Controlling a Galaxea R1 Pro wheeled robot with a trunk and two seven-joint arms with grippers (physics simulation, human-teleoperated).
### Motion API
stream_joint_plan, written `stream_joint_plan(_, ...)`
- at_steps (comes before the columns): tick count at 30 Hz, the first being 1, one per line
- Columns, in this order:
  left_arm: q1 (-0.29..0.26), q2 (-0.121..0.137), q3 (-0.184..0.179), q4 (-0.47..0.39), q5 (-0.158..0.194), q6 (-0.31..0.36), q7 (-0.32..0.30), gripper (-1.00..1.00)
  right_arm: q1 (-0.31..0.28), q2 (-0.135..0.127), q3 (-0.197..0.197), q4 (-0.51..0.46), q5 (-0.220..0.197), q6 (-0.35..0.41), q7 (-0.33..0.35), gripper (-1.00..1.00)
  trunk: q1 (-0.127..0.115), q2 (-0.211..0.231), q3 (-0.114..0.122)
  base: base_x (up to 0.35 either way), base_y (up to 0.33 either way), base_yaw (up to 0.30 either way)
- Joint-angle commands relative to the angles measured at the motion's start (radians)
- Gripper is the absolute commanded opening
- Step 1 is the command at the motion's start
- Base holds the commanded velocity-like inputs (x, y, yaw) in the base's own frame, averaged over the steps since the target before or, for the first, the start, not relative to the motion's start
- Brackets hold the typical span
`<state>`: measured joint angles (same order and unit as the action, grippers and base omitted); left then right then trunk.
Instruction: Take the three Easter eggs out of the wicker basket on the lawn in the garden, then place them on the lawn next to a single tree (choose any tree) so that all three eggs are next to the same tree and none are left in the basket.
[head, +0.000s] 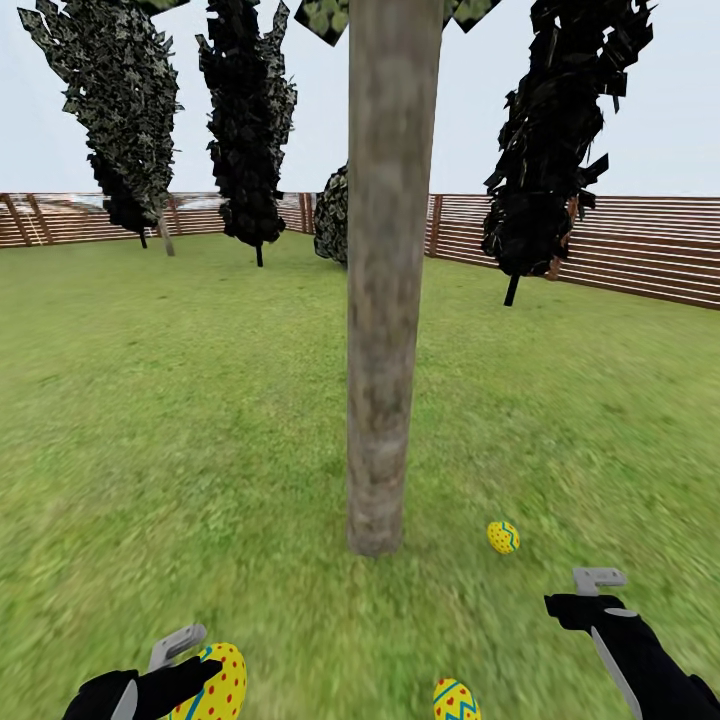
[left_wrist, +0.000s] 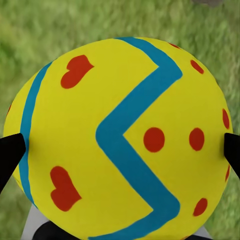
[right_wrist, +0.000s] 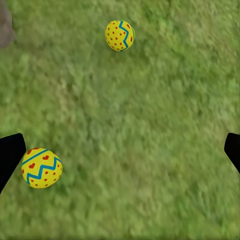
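Left gripper (head: 185, 665), frame bottom left, clamps third egg (head: 218, 686) at widest girth. Smooth, rigid, likely slippery. Right gripper (head: 590, 590) wide, empty. Two eggs (head: 503, 537) (head: 455, 700) lie near trunk (head: 385, 300).

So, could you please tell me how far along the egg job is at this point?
Two Easter eggs already lie on the lawn near the tree: one just right of the trunk base, another closer to the robot. The third egg is in the left gripper, above the grass. Left: setting it down by the same tree. The right gripper is open.
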<state>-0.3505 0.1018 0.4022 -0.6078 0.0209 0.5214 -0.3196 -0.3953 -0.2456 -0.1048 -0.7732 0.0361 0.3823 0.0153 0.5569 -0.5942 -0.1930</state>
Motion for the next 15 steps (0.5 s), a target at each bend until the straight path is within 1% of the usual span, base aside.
stream_joint_plan(1, -0.001, -0.001, 0.004, -0.001, 0.002, 0.008, -0.004, -1.0, 0.0, 0.0, -0.001, -0.002, 0.004, 0.006, 0.002, 1.0, 0.004, -0.009, -0.005, 0.0, 0.0, 0.0)
stream_joint_plan(15, -0.001, -0.001, 0.004, -0.001, 0.002, 0.008, -0.004, -1.0, 0.0, 0.0, -0.001, -0.001, 0.003, 0.006, 0.001, 1.0, 0.058, -0.107, -0.049, 0.0, 0.0, 0.0)
